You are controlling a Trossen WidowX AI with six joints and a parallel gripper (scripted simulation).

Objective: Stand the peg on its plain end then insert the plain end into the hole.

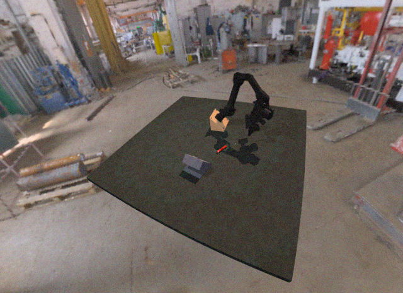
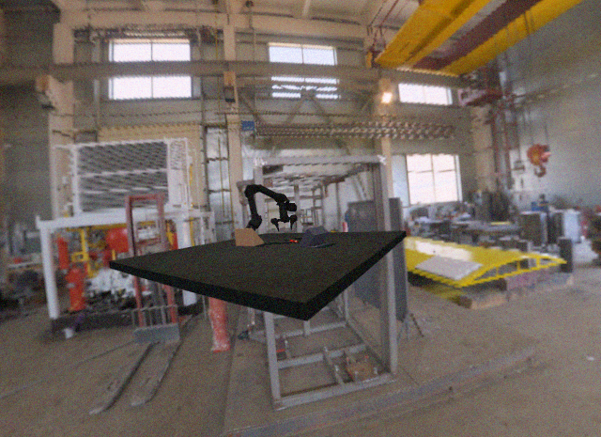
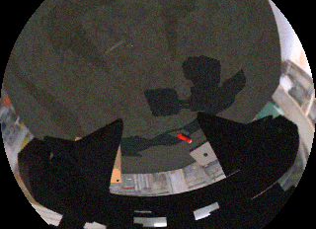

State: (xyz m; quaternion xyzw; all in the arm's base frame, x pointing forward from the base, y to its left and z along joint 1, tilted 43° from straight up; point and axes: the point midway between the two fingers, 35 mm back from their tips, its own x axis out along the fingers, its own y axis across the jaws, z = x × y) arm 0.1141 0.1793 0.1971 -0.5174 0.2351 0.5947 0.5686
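Note:
The red peg (image 1: 221,149) (image 2: 293,241) (image 3: 184,138) lies flat on the table (image 1: 156,186) (image 2: 233,272). In the wrist view its pale end is toward the grey sloped panel (image 1: 196,162) (image 2: 314,237) (image 3: 197,153). The panel stands a short way from the peg, and its one dark hole shows in the wrist view. My gripper (image 2: 285,226) (image 3: 160,118) is open and empty. It hangs above the table, fingers down, away from the peg. In the top view its fingers overlap, so the gap between them is hard to see.
An orange angular block (image 1: 218,124) (image 2: 246,237) (image 3: 117,172) with small dark holes stands by the arm's base, on the far side of the peg from the panel. The arm's dark shadow falls on the table around the peg.

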